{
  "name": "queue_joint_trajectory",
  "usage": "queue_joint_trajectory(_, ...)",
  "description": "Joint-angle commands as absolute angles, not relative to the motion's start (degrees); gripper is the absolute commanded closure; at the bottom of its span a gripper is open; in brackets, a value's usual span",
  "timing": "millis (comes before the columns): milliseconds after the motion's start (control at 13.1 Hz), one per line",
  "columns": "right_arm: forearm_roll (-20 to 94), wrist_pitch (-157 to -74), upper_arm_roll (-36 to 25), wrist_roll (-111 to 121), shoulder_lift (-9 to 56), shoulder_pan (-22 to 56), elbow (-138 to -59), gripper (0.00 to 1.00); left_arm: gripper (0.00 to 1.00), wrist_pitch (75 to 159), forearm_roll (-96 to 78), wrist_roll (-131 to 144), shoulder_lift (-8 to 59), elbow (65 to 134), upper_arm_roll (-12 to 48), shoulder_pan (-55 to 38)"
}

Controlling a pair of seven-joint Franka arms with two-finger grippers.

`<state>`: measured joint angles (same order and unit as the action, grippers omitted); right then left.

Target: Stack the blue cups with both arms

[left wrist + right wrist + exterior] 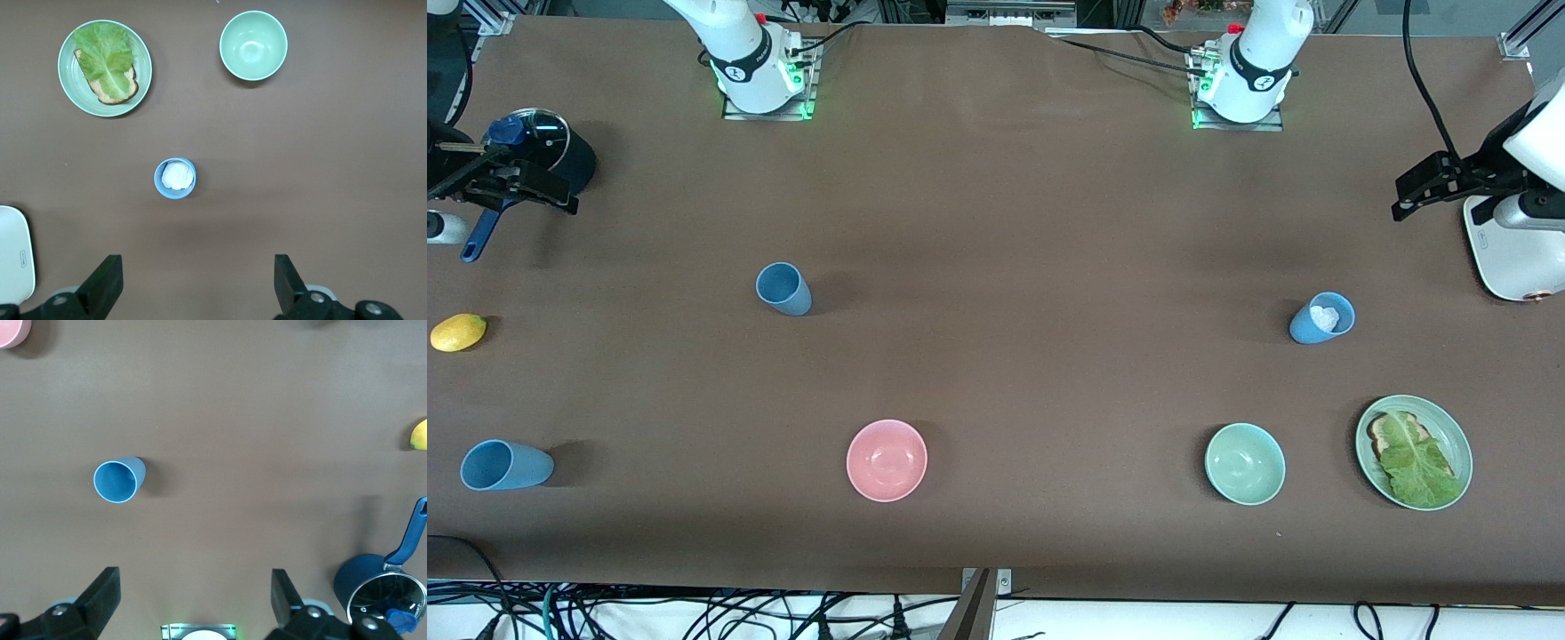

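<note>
Left pincer (193,283) wide open, empty, over tabletop (320,167) near white-filled blue cup (175,178); right pincer (193,600) likewise, near empty blue cup (118,480).

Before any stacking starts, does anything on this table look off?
One blue cup, toward the left arm's end of the table, has something white inside, which could get in the way of nesting. The other two cups look empty.

both arms wait raised, left tool (195,287) and right tool (195,600) gaping (nothing held).
</note>
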<state>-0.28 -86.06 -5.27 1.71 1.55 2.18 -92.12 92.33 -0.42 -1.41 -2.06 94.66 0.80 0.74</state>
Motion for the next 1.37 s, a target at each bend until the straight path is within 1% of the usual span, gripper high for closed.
queue_joint_trajectory(0,-0.3,-85.3,-4.7,1.1,1.4,1.5,-91.8,0.0,0.0,95.4,-0.4,-2.5,1.4,93.5,0.9,1.4)
queue_joint_trajectory(305,-0.3,-85.3,-4.7,1.1,1.4,1.5,-91.8,0.0,0.0,101.0,-0.4,-2.6,6.0,93.7,0.9,1.5)
queue_joint_trajectory(839,-0.2,-85.8,-4.3,1.7,2.5,1.6,-91.7,0.0,0.0,108.2,1.0,-2.8,13.1,93.7,0.9,2.7)
queue_joint_trajectory(991,-0.4,-85.3,-4.3,2.3,4.6,2.7,-91.6,0.0,0.0,111.3,2.4,-4.8,15.6,93.8,0.9,3.0)
queue_joint_trajectory(1144,-1.2,-84.6,-4.3,1.9,8.1,6.0,-91.4,0.0,0.0,114.3,2.4,-6.2,18.2,93.8,0.9,4.0)
queue_joint_trajectory(1296,-1.1,-85.6,-4.3,1.1,9.8,8.0,-91.4,0.0,0.0,117.5,2.3,-8.2,20.3,93.9,1.0,5.3)
